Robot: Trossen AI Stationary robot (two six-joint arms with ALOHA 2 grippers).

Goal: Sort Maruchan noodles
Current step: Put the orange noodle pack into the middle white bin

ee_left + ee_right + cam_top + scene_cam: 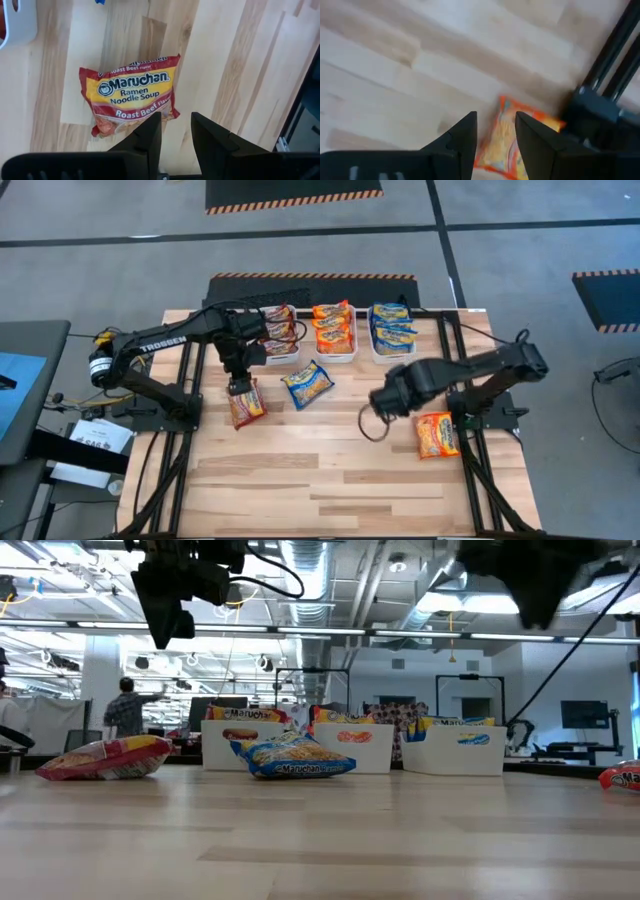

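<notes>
A maroon Maruchan noodle packet (246, 403) (130, 95) lies flat on the wooden table at the left. My left gripper (240, 380) (176, 120) hovers above its far end, pointing down, open, with nothing between the fingers. A blue packet (307, 385) (296, 756) lies near the table's middle. An orange packet (437, 434) (507, 142) lies at the right. My right gripper (386, 402) (496, 120) hangs in the air to its left, also open and with nothing between its fingers.
Three white bins stand in a row at the far edge: maroon packets in the left one (279, 332), orange in the middle one (333, 330), blue in the right one (392, 330). The near half of the table (330, 480) is bare wood. A person stands in the room behind (126, 708).
</notes>
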